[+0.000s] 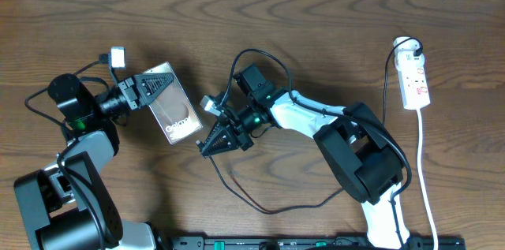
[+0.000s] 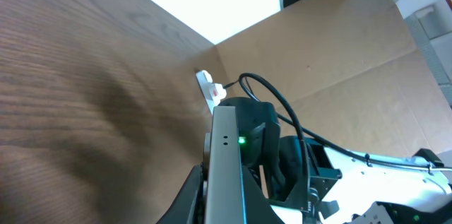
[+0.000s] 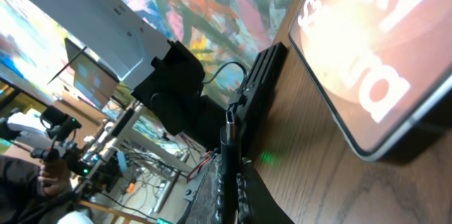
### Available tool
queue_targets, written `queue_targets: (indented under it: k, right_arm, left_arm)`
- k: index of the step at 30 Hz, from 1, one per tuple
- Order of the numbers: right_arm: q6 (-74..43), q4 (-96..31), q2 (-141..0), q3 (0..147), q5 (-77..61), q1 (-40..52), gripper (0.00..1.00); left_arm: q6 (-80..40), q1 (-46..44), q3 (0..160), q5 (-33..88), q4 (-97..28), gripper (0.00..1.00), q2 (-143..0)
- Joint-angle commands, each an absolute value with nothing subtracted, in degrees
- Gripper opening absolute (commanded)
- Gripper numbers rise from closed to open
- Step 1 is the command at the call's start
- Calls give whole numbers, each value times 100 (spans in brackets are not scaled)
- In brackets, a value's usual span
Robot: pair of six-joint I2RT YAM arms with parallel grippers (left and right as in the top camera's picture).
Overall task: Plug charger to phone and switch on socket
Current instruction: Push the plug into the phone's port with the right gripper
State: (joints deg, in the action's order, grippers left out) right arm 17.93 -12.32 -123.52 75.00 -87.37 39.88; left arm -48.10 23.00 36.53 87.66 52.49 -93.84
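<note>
Here, the left gripper (image 1: pixel 158 84), left of centre, is clamped on the upper-left end of the phone (image 1: pixel 177 116), seen edge-on in the left wrist view. The right gripper (image 1: pixel 207 147), just beside the phone's lower right corner, pinches the charger (image 3: pixel 226 143) tip, its cable looping toward lower centre. The socket (image 1: pixel 414 76) lies upper right, well apart.

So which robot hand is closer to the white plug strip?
The right one. The right gripper is mid-table by the phone, well left of the socket. The left gripper is even farther, on the phone's other side.
</note>
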Motion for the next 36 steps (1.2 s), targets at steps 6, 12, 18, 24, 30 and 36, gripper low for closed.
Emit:
queue_targets:
  k: [6, 12, 18, 24, 30, 36]
  right_arm:
    - [1129, -742, -12414, 7559, -8538, 3970, 1]
    - [622, -314, -12414, 7559, -8252, 3979, 1]
    - [228, 54, -12414, 7559, -8106, 3968, 1]
    - [23, 281, -12414, 7559, -8093, 3977, 1]
    - [1, 281, -12416, 7559, -8093, 3975, 1]
    - [-1, 281, -12416, 7559, -8093, 3975, 1]
  left_arm:
    - [-5411, 2318, 3760, 8388, 5280, 8, -9282]
    - [-5647, 2318, 3760, 8215, 5282, 8, -9282]
    - [-5645, 2318, 3760, 8219, 5282, 7, -9282]
    - [-5640, 2318, 3760, 8243, 5284, 7, -9282]
    - [-5623, 2318, 3760, 8333, 5325, 7, -9282]
    - [-5621, 2316, 3760, 8449, 5332, 8, -9282]
